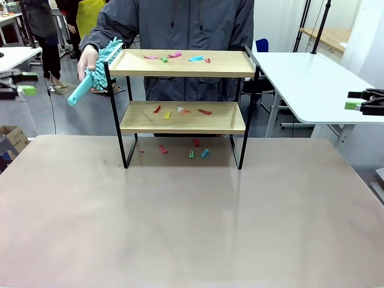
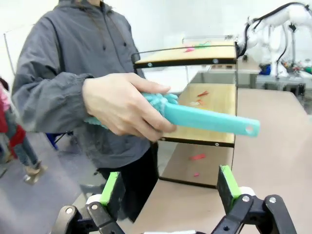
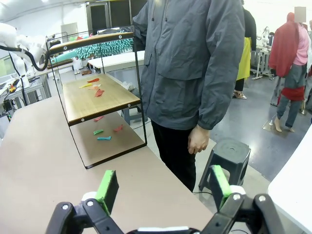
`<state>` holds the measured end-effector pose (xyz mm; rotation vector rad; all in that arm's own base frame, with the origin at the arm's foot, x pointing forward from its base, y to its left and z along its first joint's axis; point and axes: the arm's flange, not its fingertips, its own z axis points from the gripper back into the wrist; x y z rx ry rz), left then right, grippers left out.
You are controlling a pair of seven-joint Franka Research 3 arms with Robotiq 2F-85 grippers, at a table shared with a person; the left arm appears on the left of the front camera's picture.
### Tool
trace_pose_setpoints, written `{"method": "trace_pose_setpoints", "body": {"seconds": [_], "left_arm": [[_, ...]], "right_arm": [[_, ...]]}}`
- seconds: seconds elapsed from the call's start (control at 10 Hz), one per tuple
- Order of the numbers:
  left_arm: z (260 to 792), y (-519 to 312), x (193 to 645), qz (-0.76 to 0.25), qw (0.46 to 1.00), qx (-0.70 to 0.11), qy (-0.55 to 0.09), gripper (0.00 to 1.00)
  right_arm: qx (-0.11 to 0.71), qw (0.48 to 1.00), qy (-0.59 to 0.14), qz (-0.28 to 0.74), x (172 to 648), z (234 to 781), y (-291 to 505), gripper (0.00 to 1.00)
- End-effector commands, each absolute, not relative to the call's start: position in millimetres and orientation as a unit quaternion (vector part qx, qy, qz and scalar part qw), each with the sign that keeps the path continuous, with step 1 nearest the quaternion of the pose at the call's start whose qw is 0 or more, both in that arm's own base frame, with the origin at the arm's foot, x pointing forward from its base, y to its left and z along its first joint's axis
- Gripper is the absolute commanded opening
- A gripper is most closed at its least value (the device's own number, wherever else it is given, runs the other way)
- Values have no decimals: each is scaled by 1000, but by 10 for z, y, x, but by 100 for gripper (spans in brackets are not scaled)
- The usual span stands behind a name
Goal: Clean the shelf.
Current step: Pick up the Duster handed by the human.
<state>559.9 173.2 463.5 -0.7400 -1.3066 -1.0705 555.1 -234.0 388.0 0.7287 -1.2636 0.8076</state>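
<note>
- While a person's hand [image 1: 88,60] holds a blue-green duster [image 1: 99,66] at its left end, the shelf [image 1: 180,124] stands on the far side of the big table [image 1: 192,228], right in front of the person.
- The shelf has two wooden boards in a thin black frame, and it stands up straight on its legs.
- Small bits of coloured paper [image 1: 180,110] lie on the top board, on the lower board and on the table under the shelf.
- The fluffy end of the duster is up by the left end of the top board. I cannot tell if it touches the board.
- In the left wrist view, the left claw [image 2: 169,185] sits low, and the shelf is ahead of it and higher up, well apart from it.
- The person's hand and the duster handle are between the left claw and the shelf.
- The left claw's two green fingers [image 2: 111,187] are spread wide apart. Nothing is between them, and they touch nothing.
- In the right wrist view, the right claw [image 3: 164,186] is over the table's edge, and the shelf is ahead of it towards the left of that picture, well apart from it.
- The person stands near the right claw, with one arm hanging down.
- The right claw's fingers are spread wide apart too. They hold nothing and touch nothing.
</note>
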Motion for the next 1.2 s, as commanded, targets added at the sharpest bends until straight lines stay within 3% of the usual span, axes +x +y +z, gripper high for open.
{"method": "trace_pose_setpoints", "body": {"seconds": [0.0,0.1,0.2,0.3,0.5,1.0,1.1], "left_arm": [[5252,1586,5463,-469,680,-273,-493,100],[5587,1536,5304,-502,659,-244,-505,100],[5938,1421,5096,-505,715,-188,-447,100],[6155,1271,4949,-450,751,-162,-454,100],[6430,956,4688,-381,821,-131,-404,100],[6370,64,4593,-282,878,-141,-359,100],[6361,120,4656,-263,871,-142,-391,100]], "right_arm": [[323,672,-562,359,5558,3894,-2329,100],[323,672,-562,359,5558,3894,-2329,100],[323,672,-562,359,5558,3894,-2329,100],[323,672,-562,359,5558,3894,-2329,100],[323,672,-562,359,5558,3894,-2329,100],[323,672,-562,359,5558,3894,-2329,100],[323,672,-562,359,5558,3894,-2329,100]]}}
